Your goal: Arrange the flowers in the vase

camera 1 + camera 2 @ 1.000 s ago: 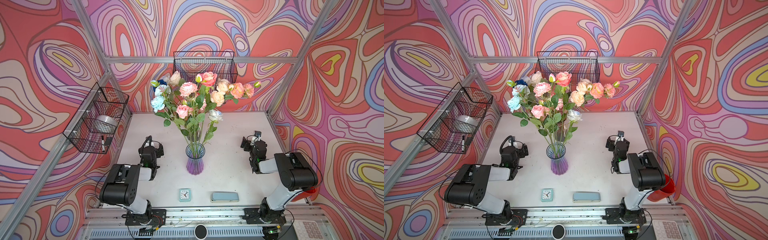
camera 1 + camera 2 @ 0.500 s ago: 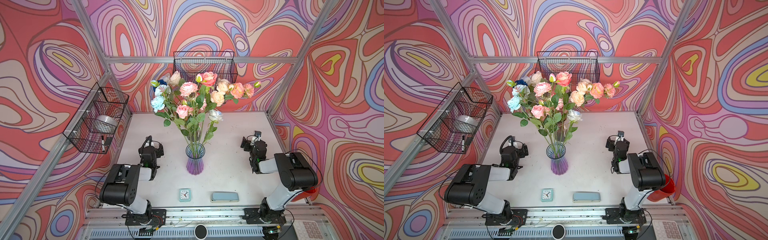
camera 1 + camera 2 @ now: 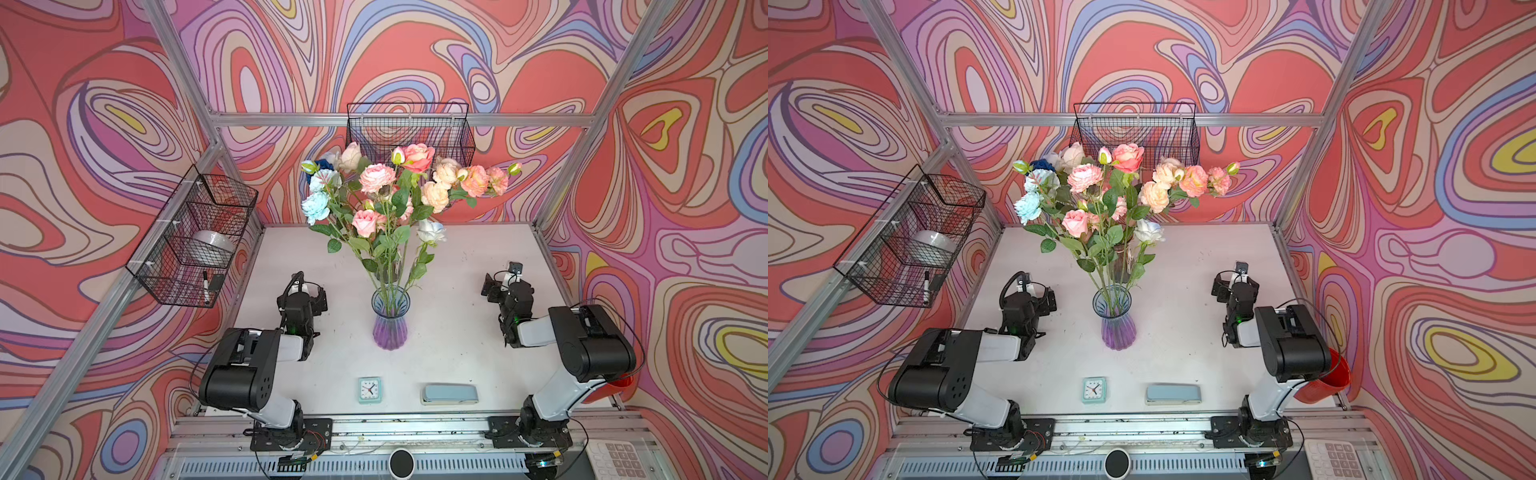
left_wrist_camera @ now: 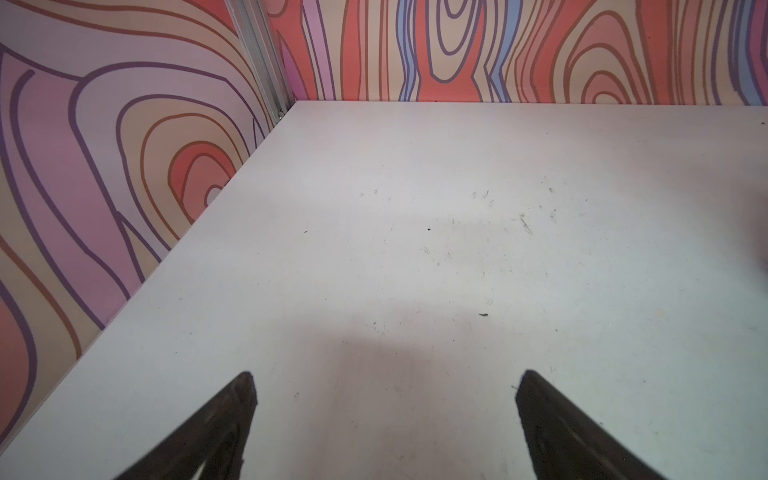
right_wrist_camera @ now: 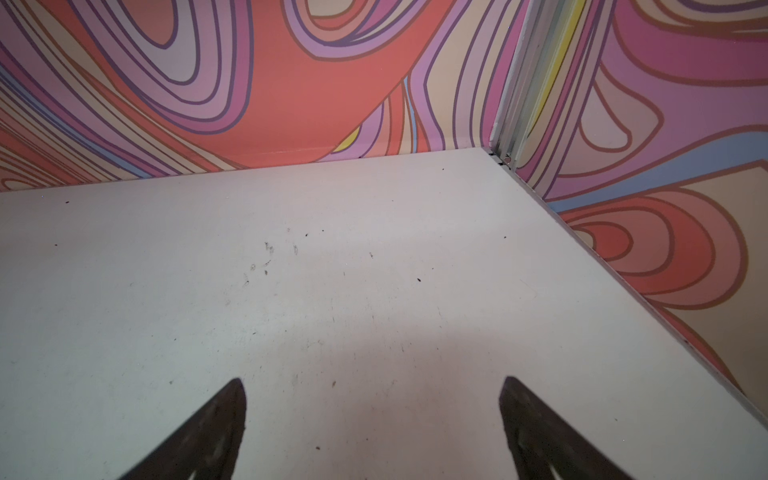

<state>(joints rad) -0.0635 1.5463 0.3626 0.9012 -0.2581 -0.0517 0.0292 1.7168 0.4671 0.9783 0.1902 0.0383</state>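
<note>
The flowers [image 3: 390,195] [image 3: 1100,195] stand as one tall leafy bunch of pink, peach, cream and blue roses, with stems in a ribbed purple-tinted glass vase [image 3: 390,320] [image 3: 1118,320] at the table's middle in both top views. A second, darker glass vase [image 3: 1121,259] shows just behind it, mostly hidden by leaves. My left gripper [image 3: 305,297] [image 4: 386,376] rests low, left of the vase and well apart from it, open over bare table. My right gripper [image 3: 500,286] [image 5: 372,380] sits to the right, also open with nothing between its fingers.
A small mint clock [image 3: 369,390] and a pale blue stapler [image 3: 449,394] lie near the white table's [image 3: 457,257] front edge. Wire baskets hang on the left wall [image 3: 191,232] and the back wall [image 3: 409,133]. A red cup [image 3: 611,386] sits behind the right arm.
</note>
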